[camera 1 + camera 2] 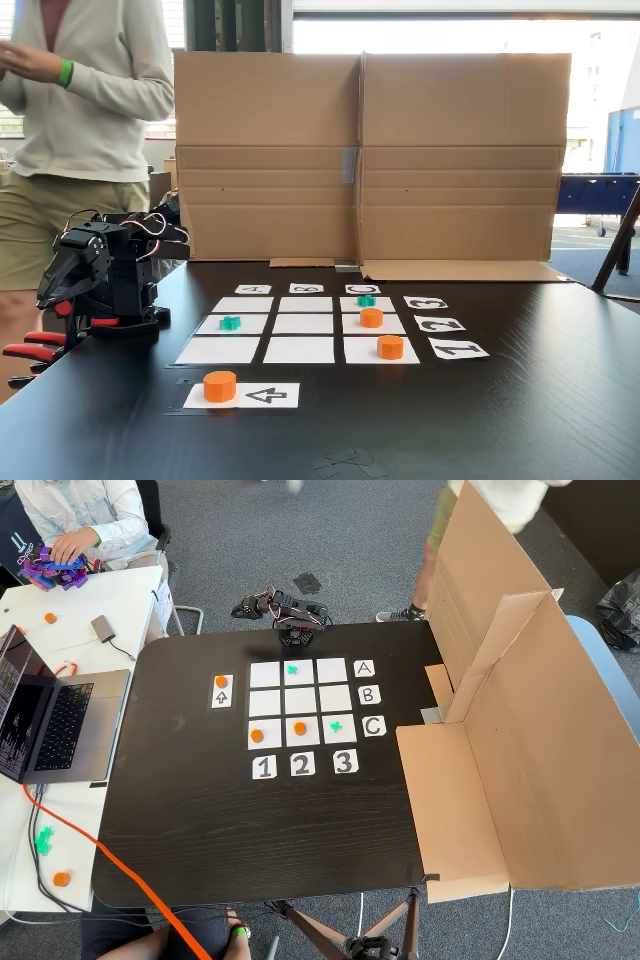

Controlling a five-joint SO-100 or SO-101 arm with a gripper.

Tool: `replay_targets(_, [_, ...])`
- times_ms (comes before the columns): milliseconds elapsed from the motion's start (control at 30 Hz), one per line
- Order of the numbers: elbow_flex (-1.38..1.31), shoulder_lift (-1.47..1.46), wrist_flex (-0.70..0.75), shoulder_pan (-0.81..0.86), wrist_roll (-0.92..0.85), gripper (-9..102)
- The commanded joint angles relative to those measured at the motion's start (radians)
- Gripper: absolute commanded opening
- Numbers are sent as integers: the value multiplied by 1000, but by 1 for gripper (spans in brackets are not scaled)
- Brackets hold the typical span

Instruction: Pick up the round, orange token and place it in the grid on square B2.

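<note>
Folded up low at the edge of the black surface [520,420] sits the arm, with the tool [60,285] too dark and bunched to tell if open or closed. Well apart from the tool, on the arrow card [268,395], rests the round, orange token [219,385]. Beside them lies the grid [300,702], with square B2 [305,323] bare. Farther across the grid, two more orange tokens [371,317] and two teal tokens [230,322]. Behind, a cardboard wall [370,150] and a standing person [90,120].

The black folded robot arm [105,275] at the dark table's [520,420] left edge hides its gripper's jaws in both fixed views. The standing person in a cream top [95,90] is cut off by the picture's upper edge, and the brown cardboard screen [545,730] runs past the right edge.
</note>
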Motion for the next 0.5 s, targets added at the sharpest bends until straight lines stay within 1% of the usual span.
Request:
replay_targets(0, [3,8,0,-69,-72,-1])
replay_targets(467, [3,5,0,-78,-81,-1])
